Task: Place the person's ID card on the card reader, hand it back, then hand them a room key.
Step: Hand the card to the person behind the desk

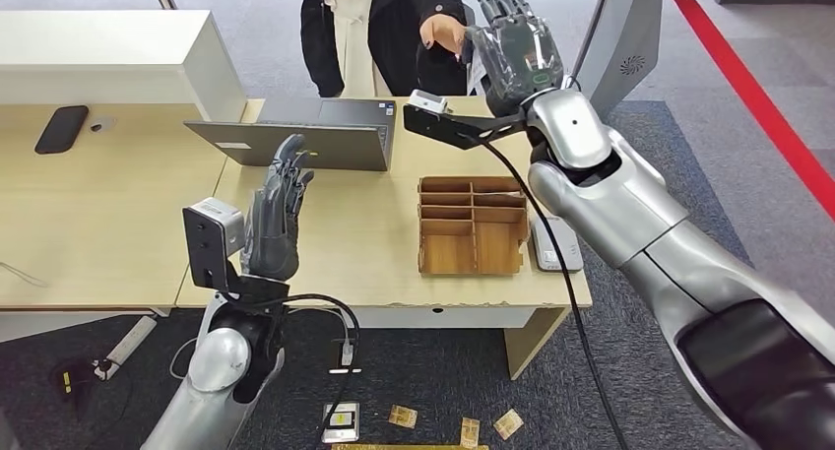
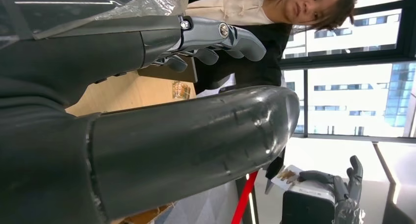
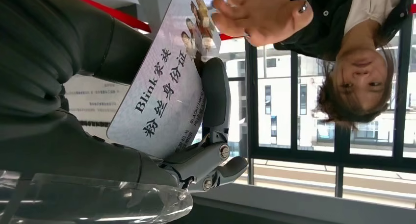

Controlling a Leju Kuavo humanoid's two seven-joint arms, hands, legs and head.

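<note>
The ID card (image 3: 162, 91), pale with dark printed lettering and small photos at its far end, lies against the palm of the right hand (image 1: 512, 51), pinned there by the dark fingers (image 3: 216, 94) that cross its lower edge. That hand is raised well above the tabletop (image 1: 374, 253), out toward a person in a dark jacket (image 1: 394, 32). The person's hand (image 3: 260, 13) is at the card's far end, apparently touching it, though the contact itself is hard to make out. On the tabletop below sit a wooden divided tray (image 1: 471, 225) and, just beside it on the right, a flat grey card reader (image 1: 557, 245). An open laptop (image 1: 305, 135) stands behind them. The left hand (image 1: 276, 219) is held upright over the near edge of the tabletop, fingers extended and holding nothing. Small cards (image 1: 402, 417) lie on the floor.
</note>
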